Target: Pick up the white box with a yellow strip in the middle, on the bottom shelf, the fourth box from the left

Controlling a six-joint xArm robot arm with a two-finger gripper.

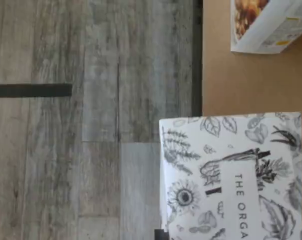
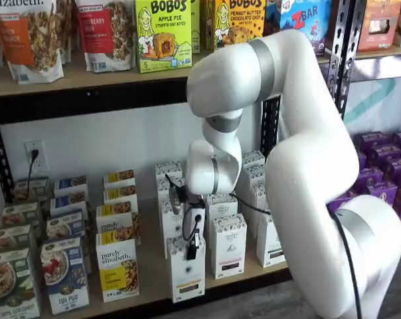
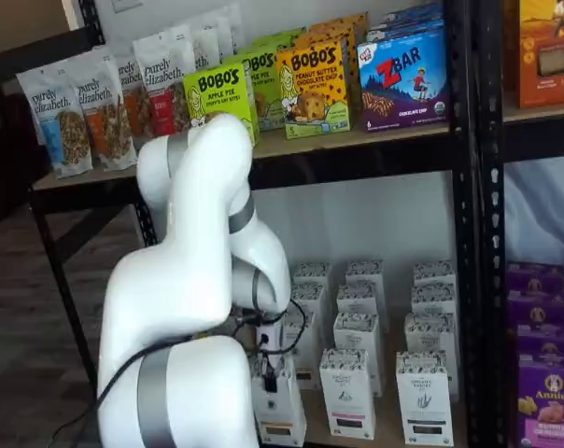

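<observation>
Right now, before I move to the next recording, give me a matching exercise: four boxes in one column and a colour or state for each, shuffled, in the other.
Things:
1. white box
2. Bobo's apple pie box
3. Z Bar box
4. purely elizabeth box

Colour or state:
A. bright green front
B. front white above, yellow below
C. speckled top, with the end effector closed on it
D. blue front

Pairs: 1-C, 2-A, 3-D, 4-B
</observation>
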